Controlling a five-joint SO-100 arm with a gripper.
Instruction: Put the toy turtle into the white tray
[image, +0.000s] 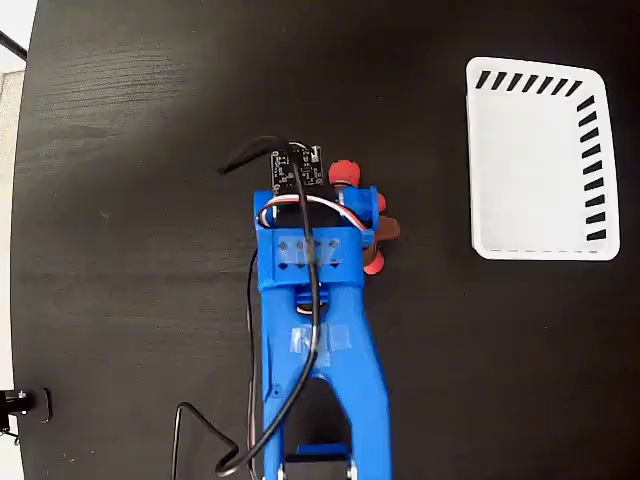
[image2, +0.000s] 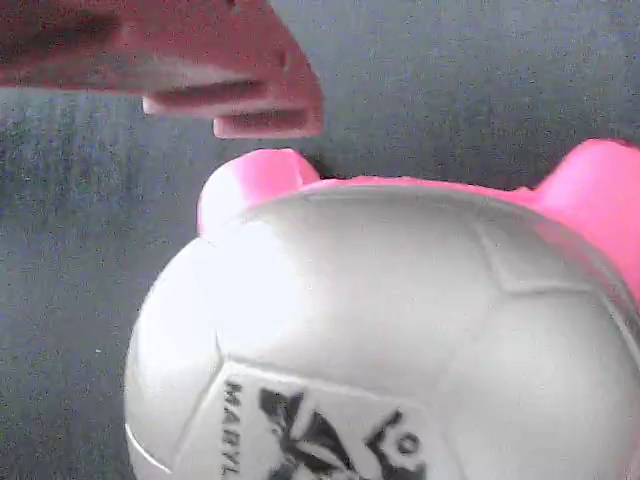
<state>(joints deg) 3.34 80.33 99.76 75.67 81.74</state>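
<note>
Tray: the white tray (image: 530, 150) lies at the right of the fixed view on the black table (image: 130, 200), long side running up-down in the picture; dark slanted slots along its top and right walls.
Tray contents: its floor shows bare white.
Turtle, place: the toy turtle (image: 383, 232) sits on the table under the head of the blue arm (image: 320, 330), well apart from the tray and to its left.
Turtle, fixed view: only fringes show — a red-pink knob (image: 345, 172) above the arm head, a tan sliver of shell at its right edge, another red-pink bit (image: 373, 264) lower right.
Turtle, wrist view: the domed shell (image2: 400, 330) fills most of the frame, pale and glossy here, with a black printed mark (image2: 320, 430) cut off by the bottom edge; a pink limb (image2: 250, 180) at upper left, more pink (image2: 600, 190) at upper right.
Heading / long axis: cannot tell — the head is not told apart from the feet in either view, and the arm covers the body from above.
Gripper: one reddish finger (image2: 230, 90) shows at the top of the wrist view, just above the shell, blurred; contact is not clear.
Gripper state: the second finger is out of view, so whether the jaws are apart or closed on the turtle cannot be told.
Cut off: arm base at the bottom edge of the fixed view; black cables (image: 300, 300) trail along the arm.
</note>
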